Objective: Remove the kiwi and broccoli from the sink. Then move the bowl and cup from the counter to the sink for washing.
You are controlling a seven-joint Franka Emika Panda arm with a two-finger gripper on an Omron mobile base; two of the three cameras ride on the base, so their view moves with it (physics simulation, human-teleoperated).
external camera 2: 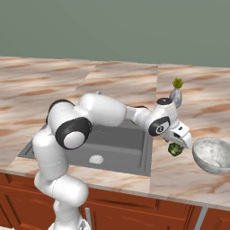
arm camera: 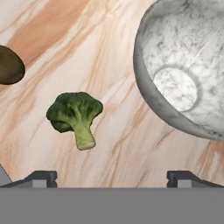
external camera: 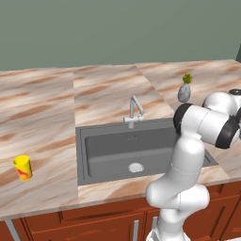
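On counter point(arm camera: 109, 52), green bumpy broccoli point(arm camera: 75, 114)

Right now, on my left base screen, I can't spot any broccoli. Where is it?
Observer: The broccoli is just below the gripper, over the counter beside the bowl.
Operator: And the kiwi?
Observer: The kiwi is on that counter too, near the broccoli but not touching it.
Operator: Is the hand gripping anything?
Observer: No, its fingers stand wide apart with nothing between them.
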